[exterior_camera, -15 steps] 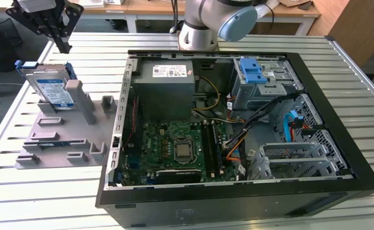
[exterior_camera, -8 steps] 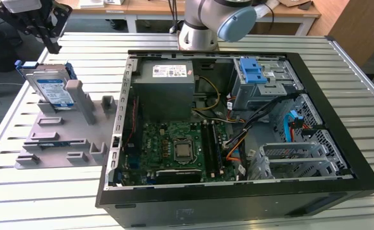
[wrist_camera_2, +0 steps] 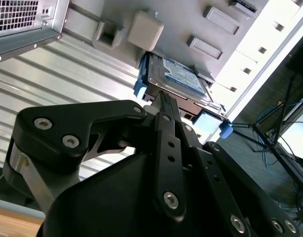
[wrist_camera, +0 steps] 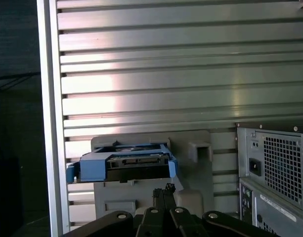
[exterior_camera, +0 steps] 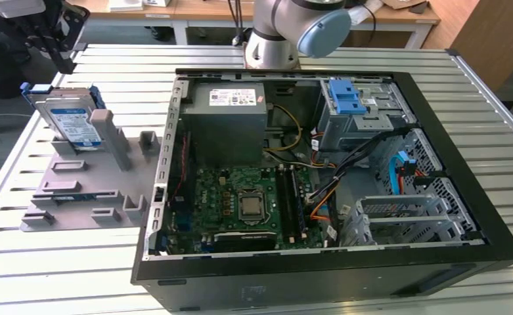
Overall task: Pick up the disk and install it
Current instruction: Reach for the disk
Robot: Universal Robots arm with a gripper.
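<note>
- So, the black two-finger gripper [exterior_camera: 62, 62] hung at the far end of the table on the exterior view's left. Its jaws were pinched narrow with nothing between them, and the gripper [wrist_camera: 162, 190] looked the same in the first wrist view.
- The disk [exterior_camera: 72, 121], a flat silver-metal hard drive with a blue-and-white label and blue plastic rails, was propped up tilted in a grey plastic holder block [exterior_camera: 90, 190]. It sat nearer than the gripper and clear of it.
- In the second wrist view the disk [wrist_camera_2: 178, 76] had its label side showing, just past the fingertips [wrist_camera_2: 163, 98].
- That holder lay on the slatted aluminium table [exterior_camera: 64, 262], just beside the open black computer case [exterior_camera: 326, 266].
- Inside the case were a grey metal box with a white sticker [exterior_camera: 230, 108] at the far end, a green motherboard [exterior_camera: 238, 203] nearer, and a bright blue plastic latch [exterior_camera: 345, 98] far right.
</note>
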